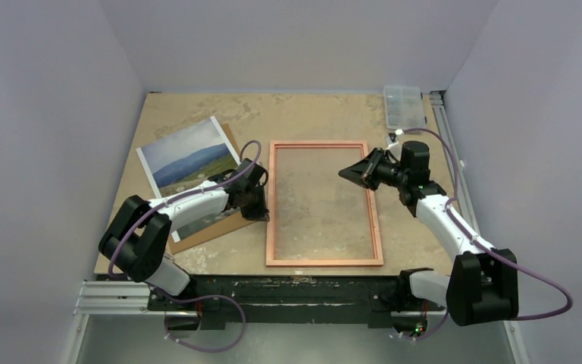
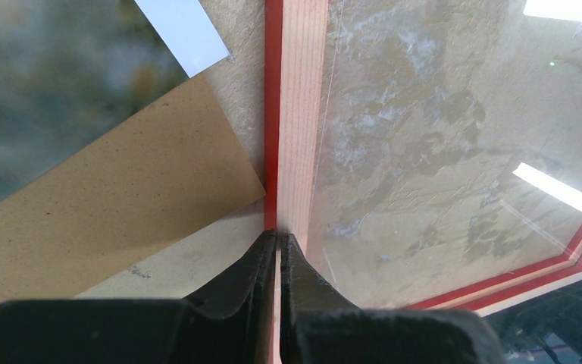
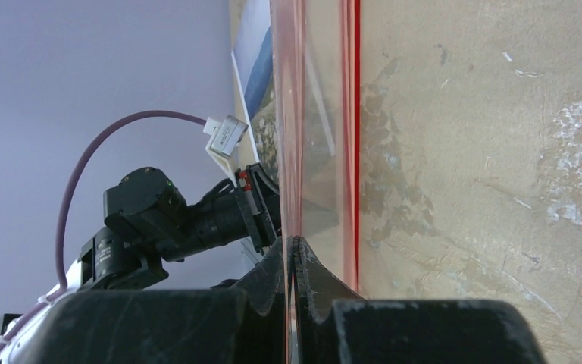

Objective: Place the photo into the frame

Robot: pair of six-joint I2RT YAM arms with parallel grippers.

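Note:
The frame (image 1: 319, 143) lies copper-brown back up in the middle of the table, its clear pane showing the table through it. My left gripper (image 1: 264, 203) is shut at the frame's left rail (image 2: 299, 114), with its fingertips (image 2: 279, 235) together. My right gripper (image 1: 346, 174) is well above the inside of the frame, shut on the thin edge (image 3: 286, 114) of a clear sheet, which I see edge-on from the right wrist (image 3: 293, 241). The photo (image 1: 188, 155), landscape side up, lies at the left on a brown backing board (image 1: 214, 227), apart from both grippers.
The backing board (image 2: 106, 197) ends just left of the frame's rail. A clear plastic box (image 1: 404, 106) stands at the back right corner. A metal rail (image 1: 445, 144) runs along the table's right edge. Grey walls close in on three sides.

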